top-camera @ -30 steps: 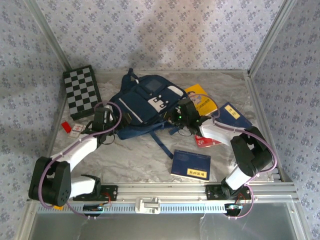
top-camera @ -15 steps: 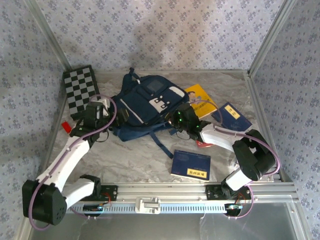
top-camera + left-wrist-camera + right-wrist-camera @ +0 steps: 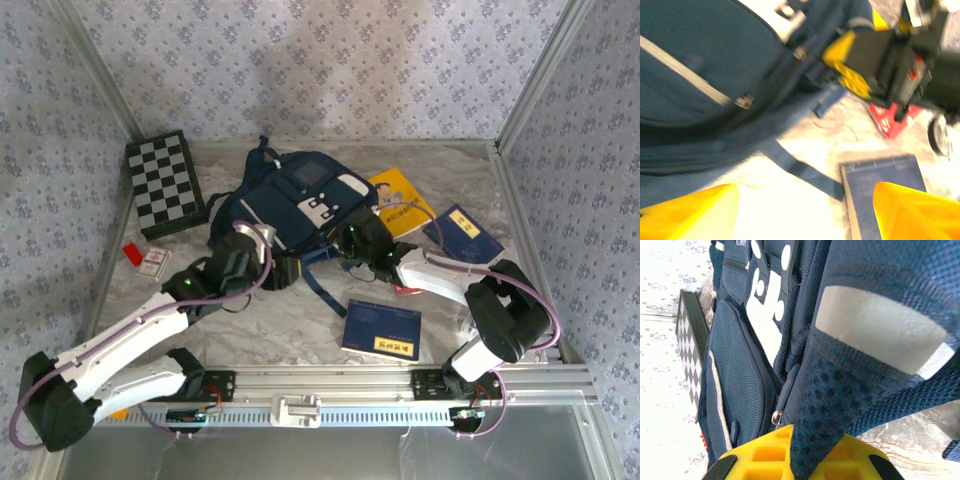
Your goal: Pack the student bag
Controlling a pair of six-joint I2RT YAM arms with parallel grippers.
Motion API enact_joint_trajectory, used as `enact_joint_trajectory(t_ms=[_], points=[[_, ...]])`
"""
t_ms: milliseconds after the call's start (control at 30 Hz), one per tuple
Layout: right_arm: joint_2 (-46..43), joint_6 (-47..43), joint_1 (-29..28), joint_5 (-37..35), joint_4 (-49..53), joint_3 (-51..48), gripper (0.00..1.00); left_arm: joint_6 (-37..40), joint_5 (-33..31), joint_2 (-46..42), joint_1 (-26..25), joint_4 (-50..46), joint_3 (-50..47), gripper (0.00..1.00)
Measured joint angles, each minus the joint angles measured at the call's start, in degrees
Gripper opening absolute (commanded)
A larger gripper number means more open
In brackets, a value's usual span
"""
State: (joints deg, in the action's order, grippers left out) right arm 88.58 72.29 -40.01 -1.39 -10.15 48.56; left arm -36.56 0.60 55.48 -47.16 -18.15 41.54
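The student bag point(image 3: 290, 200), a navy backpack with white patches, lies at the middle back of the table. My right gripper point(image 3: 355, 240) is at the bag's right side. In the right wrist view it point(image 3: 802, 455) is shut on a strip of the bag's dark mesh fabric point(image 3: 840, 405), beside a zipper pull point(image 3: 776, 416). My left gripper point(image 3: 288, 268) is at the bag's near edge. In the left wrist view it point(image 3: 805, 215) is open above bare table and a loose strap point(image 3: 800, 167), with nothing between the yellow fingers point(image 3: 690, 210). That view is blurred.
A dark blue book point(image 3: 382, 328) lies near the front, also under my left fingers point(image 3: 885, 190). A yellow book point(image 3: 402, 195), another blue book point(image 3: 465, 232) and a red item point(image 3: 410, 285) lie right of the bag. A chessboard point(image 3: 165, 182) and small red and white things point(image 3: 145, 258) sit left.
My left arm has swung from the bag's left side across to its near edge, and its jaws have narrowed somewhat. The right gripper has kept its grip on the bag and shifted slightly left.
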Motion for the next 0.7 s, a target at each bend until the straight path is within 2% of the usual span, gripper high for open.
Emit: enact_joint_trajectory(t_ms=[100, 267, 467, 700], points=[[-0.20, 0.85, -0.72, -0.70, 0.55, 0.44, 0.00, -1.18, -2.69, 3.74, -6.32, 3.50, -0.48, 0.63], [-0.50, 2.36, -1.68, -1.44, 0.61, 0.44, 0.00, -1.29, -6.34, 12.61, -12.04, 11.74, -0.94, 0.57], [-1.92, 3.15, -2.69, -2.97, 0.83, 0.44, 0.00, 0.31, -11.85, 23.19, -14.05, 20.33, -0.94, 0.55], [-3.43, 3.39, -2.69, -3.56, 1.07, 0.44, 0.00, 1.70, -20.50, 31.26, -14.03, 26.14, -0.09, 0.52]])
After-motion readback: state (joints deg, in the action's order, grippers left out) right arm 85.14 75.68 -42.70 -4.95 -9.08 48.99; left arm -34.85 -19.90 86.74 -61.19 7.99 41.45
